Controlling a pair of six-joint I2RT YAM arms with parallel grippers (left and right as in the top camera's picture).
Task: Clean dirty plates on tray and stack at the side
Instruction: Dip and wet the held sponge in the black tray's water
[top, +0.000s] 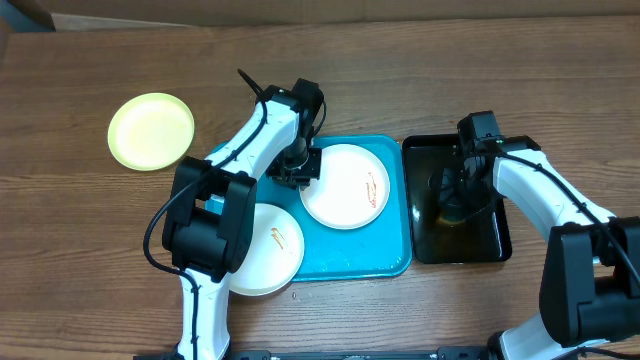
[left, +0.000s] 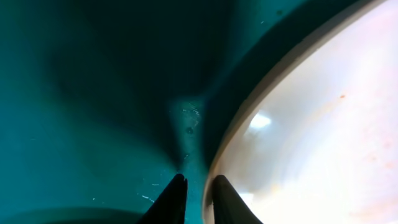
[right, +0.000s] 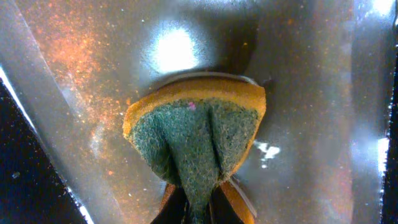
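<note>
**Two white plates on the tray, sponge in my right gripper**

Closest thing first. My right gripper (right: 198, 205) is clamped shut on the sponge (right: 193, 134). The green scrubby side faces my wrist camera and the yellow-orange layer shows along the top edge. The sponge is creased down the middle where I'm squeezing it. It sits low over the wet, shiny floor of the black tray (right: 311, 93), but I can't tell if it's actually touching.

My left gripper (left: 199, 179) is down low over the turquoise tray (left: 74, 112) with the jaws parted just a crack. The rim of the middle white plate (left: 311, 137) lines up with that gap. I can't tell whether either finger touches it, though.

From overhead, the near white plate (top: 272, 265) sits at the near-left corner of the tray. It hangs over the rim and is partly hidden under my left arm. There's a small orange-red smear on it.

Next one out is the middle white plate, lying flat on the tray with an orange-red smear toward its right side. My left gripper (top: 298, 172) is right at its left edge.

The black tray (top: 490, 245) sits just beside the turquoise tray on the right, and my right gripper (top: 455, 205) is down inside it.

Furthest out on the left is the yellow-green plate (top: 151, 131). It's on the bare desk (top: 400, 80), well apart from the tray.
</note>
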